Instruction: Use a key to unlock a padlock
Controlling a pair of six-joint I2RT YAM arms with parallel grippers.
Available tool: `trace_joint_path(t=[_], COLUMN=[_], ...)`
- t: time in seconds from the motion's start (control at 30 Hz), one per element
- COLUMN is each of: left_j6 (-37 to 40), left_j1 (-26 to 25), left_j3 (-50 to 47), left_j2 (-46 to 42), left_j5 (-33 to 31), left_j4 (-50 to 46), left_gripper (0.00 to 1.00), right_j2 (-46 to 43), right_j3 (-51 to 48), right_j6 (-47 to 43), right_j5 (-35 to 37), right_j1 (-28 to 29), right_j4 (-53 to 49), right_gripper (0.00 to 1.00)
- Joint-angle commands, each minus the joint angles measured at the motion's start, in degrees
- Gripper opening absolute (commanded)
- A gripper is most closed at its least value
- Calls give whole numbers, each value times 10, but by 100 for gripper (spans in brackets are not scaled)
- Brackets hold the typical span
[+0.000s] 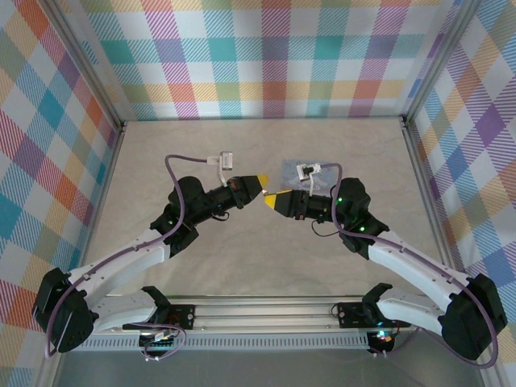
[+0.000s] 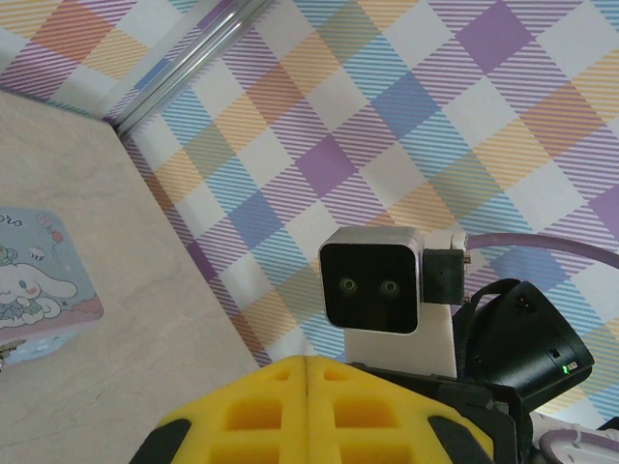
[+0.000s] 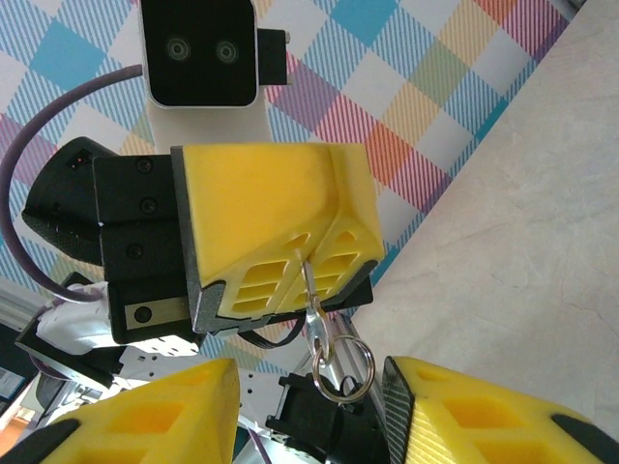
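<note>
Key (image 3: 308, 282): thin metal sliver pinched in the seam of the left claw (image 3: 290, 280), at the very tip. It pokes out below the yellow pads, with a small clip and a split ring (image 3: 344, 365) dangling from it, all held in the air above the desk (image 1: 242, 258).

Left claw (image 1: 260, 182): fingers pressed together, clamped on the key. In the left wrist view its pads (image 2: 251, 416) meet with no gap.

Right claw (image 3: 309, 372): fingers apart, about half spread, one each side of the hanging ring. The ring sits nearer one finger (image 3: 455, 406), and there is no visible contact with either. It holds nothing.

Top view: the two claw tips face each other mid-desk, and the right claw (image 1: 274, 198) is just beside the left.

A light-blue cartoon tin (image 2: 39, 280) lies flat on the desk behind the right wrist.
</note>
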Motion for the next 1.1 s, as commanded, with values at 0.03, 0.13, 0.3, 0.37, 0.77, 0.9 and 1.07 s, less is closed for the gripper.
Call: trace_joint_path(t=[0.03, 0.13, 0.3, 0.37, 0.77, 0.9, 1.07], left_j6=[2, 1, 1, 1, -2, -3, -4], left_j1=[-7, -7, -7, -7, -7, -7, -7], left_j3=[10, 9, 7, 7, 3, 3, 3], left_j2=[-5, -4, -4, -5, -4, -2, -1], left_j5=[-7, -9, -10, -11, -10, -10, -9], left_j4=[20, 21, 22, 22, 28, 30, 31], left_gripper=[0, 0, 0, 0, 0, 0, 0], right_j2=[9, 12, 12, 10, 10, 11, 15], right_j3=[22, 27, 25, 24, 27, 30, 33], right_j6=[1, 1, 1, 1, 8, 8, 8], right_j5=[-7, -9, -1, 4, 18, 21, 23], right_j1=[5, 6, 7, 7, 7, 7, 7], right_j4=[29, 31, 28, 27, 19, 17, 16], right_gripper=[43, 41, 36, 33, 25, 25, 25])
